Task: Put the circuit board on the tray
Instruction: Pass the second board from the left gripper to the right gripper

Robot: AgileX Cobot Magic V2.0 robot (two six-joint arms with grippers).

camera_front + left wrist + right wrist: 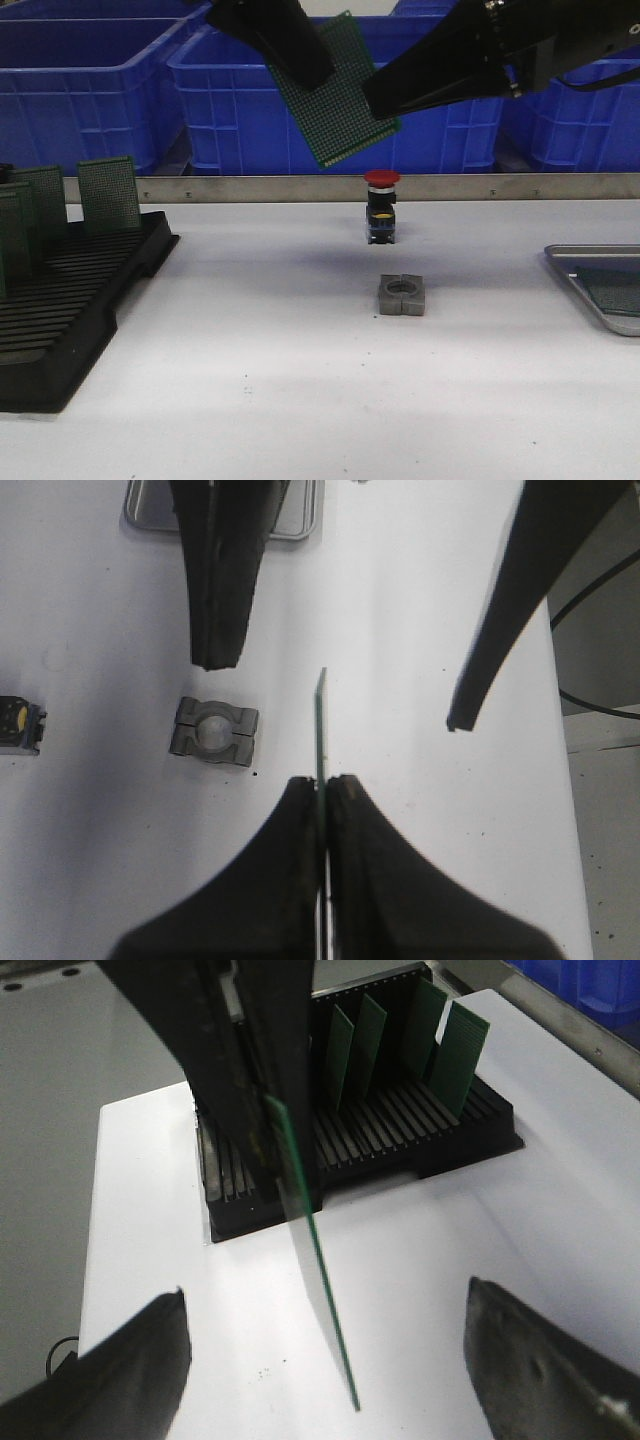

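Board (340, 95) pinched edge-on in left tool (322, 790), held tilted in the air above the red button (381, 178), well clear of the table (300, 400). Right tool (325, 1360) spread wide either side of the board, not touching, likely set for a handover. Tray (600, 290) far right of button, unreached.

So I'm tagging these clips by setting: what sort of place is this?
Probably an electronics assembly or test bench: a black slotted rack of green boards, blue crates behind, and a red pushbutton on the white table.
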